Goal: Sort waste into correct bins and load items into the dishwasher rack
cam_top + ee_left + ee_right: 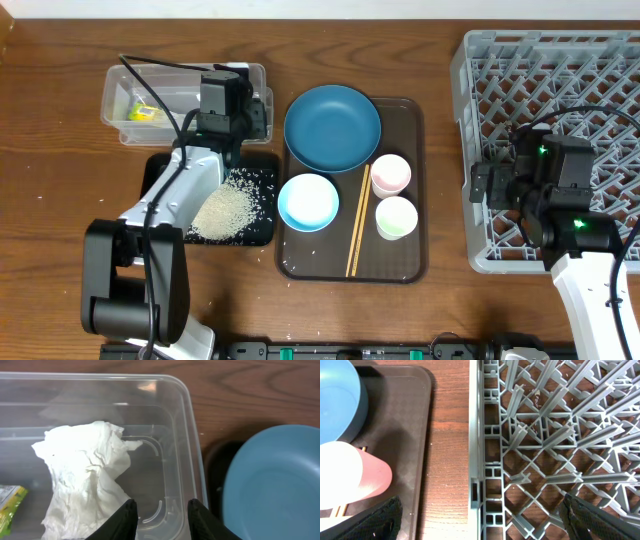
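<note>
The crumpled white tissue (85,480) lies inside the clear tub (187,425), with the yellow-green wrapper (10,502) to its left. My left gripper (161,516) hovers over the tub's right end, part open, only tub floor between its fingers; the left finger is next to the tissue. Overhead, the left gripper (228,92) is over the tub (130,80), with the wrapper (143,112) inside. Rice (225,208) is heaped on the black tray (160,175). The blue plate (332,127), bowl (307,201), pinkish cup (390,174), whitish cup (396,217) and chopsticks (357,225) sit on the brown tray. My right gripper (482,516) is wide open above the grey rack's (545,435) left wall.
The brown serving tray (415,190) lies between the black tray and the rack (560,90). A strip of bare wood (450,450) separates the brown tray's edge (415,435) from the rack. Stray rice grains dot the black tray.
</note>
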You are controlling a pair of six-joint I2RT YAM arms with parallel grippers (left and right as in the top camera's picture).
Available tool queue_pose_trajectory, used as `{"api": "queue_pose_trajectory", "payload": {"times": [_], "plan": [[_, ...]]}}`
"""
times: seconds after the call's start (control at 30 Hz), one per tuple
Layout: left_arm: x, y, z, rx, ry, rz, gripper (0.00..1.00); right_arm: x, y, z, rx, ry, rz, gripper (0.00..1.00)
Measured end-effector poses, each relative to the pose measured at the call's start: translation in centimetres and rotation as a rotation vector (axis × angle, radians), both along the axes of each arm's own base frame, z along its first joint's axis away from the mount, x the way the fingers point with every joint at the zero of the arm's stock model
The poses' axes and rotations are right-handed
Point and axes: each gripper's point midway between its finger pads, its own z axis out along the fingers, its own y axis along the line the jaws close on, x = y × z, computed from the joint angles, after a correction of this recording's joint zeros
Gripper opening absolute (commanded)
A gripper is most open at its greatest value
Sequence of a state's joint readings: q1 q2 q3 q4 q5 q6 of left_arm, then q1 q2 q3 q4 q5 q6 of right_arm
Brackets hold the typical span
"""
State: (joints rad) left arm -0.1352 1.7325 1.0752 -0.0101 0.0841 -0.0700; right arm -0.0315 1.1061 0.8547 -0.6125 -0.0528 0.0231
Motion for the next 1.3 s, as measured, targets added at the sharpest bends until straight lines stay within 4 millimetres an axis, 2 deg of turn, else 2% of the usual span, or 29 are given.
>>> {"api": "queue_pose_trajectory", "payload": {"times": [0.4, 0.7, 1.0, 1.3], "plan": [[-0.6, -1.5, -0.3, -0.055, 0.028, -0.064, 0.36, 0.0, 0.0, 0.0, 0.0, 0.0, 0.0, 0.99], [-3.5, -1.4, -2.7, -0.051, 0.181, -0.071, 0.36, 0.0, 0.0, 0.0, 0.0, 0.0, 0.0, 0.99], [-2.7, -1.5, -2.1, -0.055, 0.142, -0.072, 0.36, 0.0, 0.0, 0.0, 0.0, 0.0, 0.0, 0.99], [-3.3, -1.4, -2.5, -0.052, 0.173, -0.071, 0.36, 0.0, 0.0, 0.0, 0.0, 0.0, 0.0, 0.99]]}}
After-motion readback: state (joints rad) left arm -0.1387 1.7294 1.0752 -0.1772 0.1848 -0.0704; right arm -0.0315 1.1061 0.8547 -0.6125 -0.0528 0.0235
